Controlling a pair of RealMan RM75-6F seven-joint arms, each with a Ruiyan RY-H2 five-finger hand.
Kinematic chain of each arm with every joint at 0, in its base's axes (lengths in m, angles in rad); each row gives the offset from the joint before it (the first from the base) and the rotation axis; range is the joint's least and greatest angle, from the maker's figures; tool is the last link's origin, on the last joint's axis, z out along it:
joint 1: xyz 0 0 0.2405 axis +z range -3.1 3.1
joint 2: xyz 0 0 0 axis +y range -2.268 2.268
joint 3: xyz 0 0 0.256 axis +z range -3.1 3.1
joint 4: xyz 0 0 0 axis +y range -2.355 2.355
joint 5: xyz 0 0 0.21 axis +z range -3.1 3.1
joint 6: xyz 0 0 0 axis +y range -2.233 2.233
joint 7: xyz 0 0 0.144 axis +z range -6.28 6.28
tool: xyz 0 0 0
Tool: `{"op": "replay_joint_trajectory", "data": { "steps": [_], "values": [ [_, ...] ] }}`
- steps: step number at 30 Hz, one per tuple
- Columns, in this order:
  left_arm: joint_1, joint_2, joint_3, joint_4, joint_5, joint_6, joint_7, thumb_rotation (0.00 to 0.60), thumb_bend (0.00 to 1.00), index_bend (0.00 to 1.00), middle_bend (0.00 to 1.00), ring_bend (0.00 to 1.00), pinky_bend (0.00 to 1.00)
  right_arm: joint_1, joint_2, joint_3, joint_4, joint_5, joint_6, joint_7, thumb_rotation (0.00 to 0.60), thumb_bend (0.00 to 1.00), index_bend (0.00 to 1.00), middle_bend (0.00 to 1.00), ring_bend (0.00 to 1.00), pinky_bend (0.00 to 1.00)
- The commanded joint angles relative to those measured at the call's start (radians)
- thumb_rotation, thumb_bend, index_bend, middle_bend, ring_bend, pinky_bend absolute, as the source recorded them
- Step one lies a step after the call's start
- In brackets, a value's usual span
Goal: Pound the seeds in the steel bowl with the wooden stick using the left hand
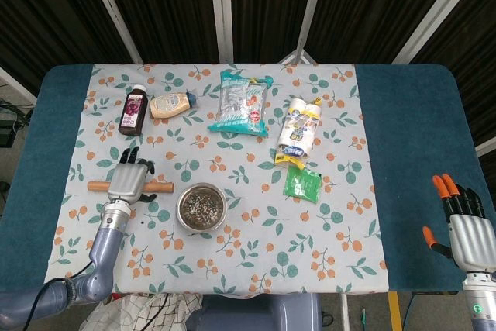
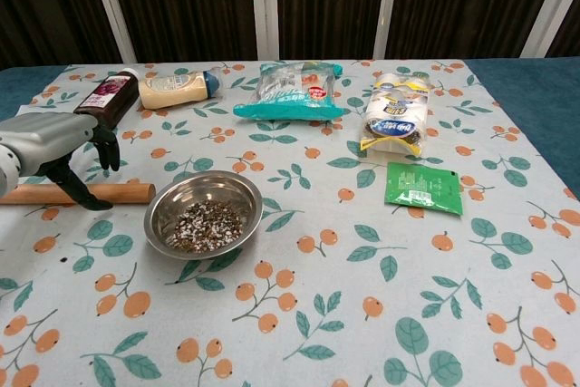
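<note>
On the left edge of the cloth: the left hand (image 1: 128,181) is seen poised over the wooden stick (image 1: 164,187), fingers spread and pointing away from the robot; whether the stick is touched cannot be told, and nothing is seen to be gripped.
Wooden stick: it is laid flat on the patterned tablecloth (image 1: 232,253), lengthwise left to right, its right end just beside the steel bowl (image 1: 201,208).
Steel bowl: it is set upright near the front of the cloth, and pale and dark seeds (image 2: 205,224) are held inside it.
Back row: a dark bottle (image 1: 134,110) and a cream squeeze bottle (image 1: 170,104) are laid side by side, followed by a teal-edged clear packet (image 1: 241,102).
Right of centre: a white and yellow pack (image 1: 299,128) is placed above a green sachet (image 1: 301,183).
Far right: the right hand (image 1: 463,222) is held over the blue table (image 1: 411,137), well apart from everything, fingers extended and nothing grasped.
</note>
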Motion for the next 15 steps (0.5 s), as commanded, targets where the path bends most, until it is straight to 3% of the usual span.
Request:
{"op": "replay_joint_trajectory", "data": {
  "steps": [1,8,15],
  "values": [
    [-0.01,-0.017,0.002,0.014,-0.012,0.0,0.004,0.6,0.24,0.43,0.36,0.02,0.0,0.0,0.001,0.0,0.0,0.001,-0.001,0.002,0.6,0.37,0.0,0.0,0.0,0.0],
    [-0.027,-0.046,0.003,0.044,-0.031,-0.004,0.003,0.6,0.25,0.44,0.36,0.02,0.0,0.0,0.002,0.0,0.0,0.001,-0.002,0.007,0.6,0.37,0.0,0.0,0.0,0.0],
    [-0.036,-0.058,0.011,0.039,-0.024,-0.002,-0.01,0.6,0.34,0.47,0.41,0.04,0.0,0.001,0.002,0.0,0.0,0.003,-0.005,0.008,0.6,0.37,0.0,0.0,0.0,0.0]
  ]
}}
